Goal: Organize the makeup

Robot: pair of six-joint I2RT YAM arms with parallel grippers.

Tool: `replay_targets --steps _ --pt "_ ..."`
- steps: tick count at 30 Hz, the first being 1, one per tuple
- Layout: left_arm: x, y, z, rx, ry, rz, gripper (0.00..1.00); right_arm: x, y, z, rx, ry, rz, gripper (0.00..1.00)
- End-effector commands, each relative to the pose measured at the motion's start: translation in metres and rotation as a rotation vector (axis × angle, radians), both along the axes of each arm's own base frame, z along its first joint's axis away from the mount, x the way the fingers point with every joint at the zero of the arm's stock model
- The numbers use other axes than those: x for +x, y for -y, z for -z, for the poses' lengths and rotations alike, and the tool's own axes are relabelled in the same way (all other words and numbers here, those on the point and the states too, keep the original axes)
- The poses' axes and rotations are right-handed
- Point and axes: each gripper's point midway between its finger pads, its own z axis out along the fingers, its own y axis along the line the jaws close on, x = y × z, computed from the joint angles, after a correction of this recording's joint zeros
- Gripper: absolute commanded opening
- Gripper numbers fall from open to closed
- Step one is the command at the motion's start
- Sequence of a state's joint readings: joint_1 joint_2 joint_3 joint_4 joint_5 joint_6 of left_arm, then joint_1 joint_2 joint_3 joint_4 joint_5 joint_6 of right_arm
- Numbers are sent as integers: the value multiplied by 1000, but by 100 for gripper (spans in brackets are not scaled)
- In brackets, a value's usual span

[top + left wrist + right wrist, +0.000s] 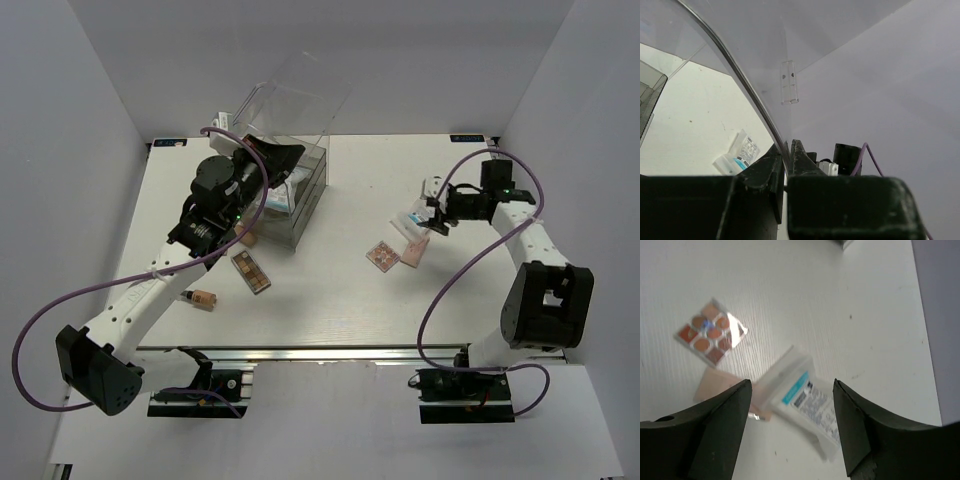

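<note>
right gripper (790,385) has its fingers apart and holds nothing. it hangs right over the white-and-blue packet (805,402), which sits in the gap between the two dark fingers (720,430) at lower middle of the right wrist frame. the packet's long axis runs diagonal, upper left to lower right, so it lies skewed to the finger gap. my read: a wrist turn is needed before closing. the right arm is clearly the nearer one; in the top view the packet is at right centre of the table (330,310), well apart from the left arm. the packet is flat, with a clear plastic edge, blue stripe and small-print label, its lower-left side touching or overlapping a pink flat palette (715,387). a square brown-pan palette (711,332) is near, upper left. left gripper (787,150) is nearly together, clamped on the edge of the clear lid (740,75) of the clear box (300,190), upper left of the top view. a long brown palette (250,272) and a foundation bottle (203,298) lie loose at lower left.
</note>
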State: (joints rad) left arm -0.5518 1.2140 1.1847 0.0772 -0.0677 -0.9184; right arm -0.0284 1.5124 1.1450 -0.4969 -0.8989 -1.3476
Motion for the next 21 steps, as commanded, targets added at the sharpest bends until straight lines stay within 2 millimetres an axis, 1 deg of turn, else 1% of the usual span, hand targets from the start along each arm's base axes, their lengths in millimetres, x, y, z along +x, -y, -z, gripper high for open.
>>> replay_targets --steps 1,2,3,4,6,7,8,10,11,13,14,16,18,19,20,21 --pt "-29 -34 -95 -88 304 -71 6 -14 31 9 -148 95 -179 72" --pt "-29 -33 -94 -88 305 -69 7 -7 43 9 -172 113 -160 71" --pt "-28 -33 -92 -85 301 -69 6 0 50 11 -208 142 -157 71" --pt "-28 -34 -92 -85 303 -69 6 6 61 22 -279 157 -167 71" --pt "-27 -34 -89 -83 298 -69 6 10 69 34 -345 174 -186 71" --pt "-28 -33 -89 -83 299 -66 6 10 74 47 -383 167 -205 71" --pt "-28 -34 -89 -85 298 -70 7 12 75 52 -407 195 -238 71" --pt "-29 -35 -89 -86 299 -71 6 11 74 65 -418 194 -263 70" --pt "-29 -35 -88 -84 296 -71 6 18 72 68 -447 217 -268 70" --pt "-29 -36 -87 -83 293 -74 6 24 72 79 -468 216 -256 71" --pt "-29 -37 -86 -83 291 -75 7 33 69 78 -479 249 -252 70" --pt "-28 -37 -83 -83 284 -77 6 40 65 87 -478 228 -235 70" --pt "-29 -37 -83 -86 283 -75 6 48 60 91 -476 234 -223 69" --pt "-29 -37 -82 -87 282 -75 6 52 59 99 -483 221 -214 69" --pt "-29 -37 -80 -87 278 -76 6 59 54 99 -488 242 -206 69" --pt "-29 -36 -80 -87 276 -75 6 62 53 106 -485 219 -193 68"
